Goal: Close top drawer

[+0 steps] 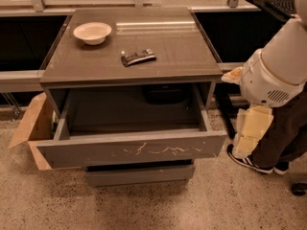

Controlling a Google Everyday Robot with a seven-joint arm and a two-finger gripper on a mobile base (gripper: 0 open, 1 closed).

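The gripper (250, 132) hung low at the right of the frame, near the right end of the top drawer (129, 151); whether it was open or closed could not be told. The drawer stood pulled well out at lower centre, so the gripper was probably placed to reach its scratched front and push.

i can read no text, label or number from here. the top drawer (129, 152) bears only pale scratches, and the dark packet (138, 57) above it shows nothing legible. the gripper (249, 138) hangs just right of the top drawer.
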